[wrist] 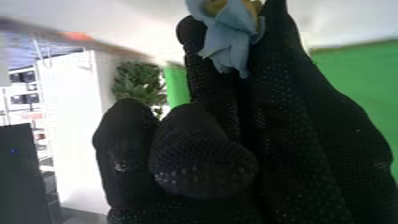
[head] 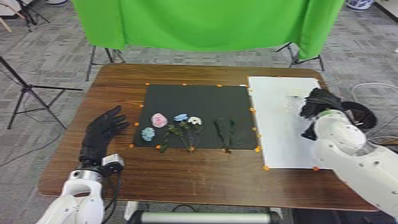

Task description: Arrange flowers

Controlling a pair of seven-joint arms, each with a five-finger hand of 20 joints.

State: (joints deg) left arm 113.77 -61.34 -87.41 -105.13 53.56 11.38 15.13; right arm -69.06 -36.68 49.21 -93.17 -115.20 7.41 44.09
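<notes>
Flowers (head: 159,120) lie side by side on the black mat (head: 182,95), blooms mostly away from the robot and stems toward it, probably so that each can be lifted singly without snagging; the dark sprigs (head: 226,133) lie to their right. The right hand (head: 322,102) is over the white board (head: 282,150), beside a faint clear shape (head: 294,102), perhaps a vase; its fingers seem to pinch a blue flower (wrist: 233,42) near the tips, likely to leave the glove out of the way at placing; the left hand (head: 107,126) hovers over the table (head: 178,175), fingers extended, leaving the working side free.
</notes>
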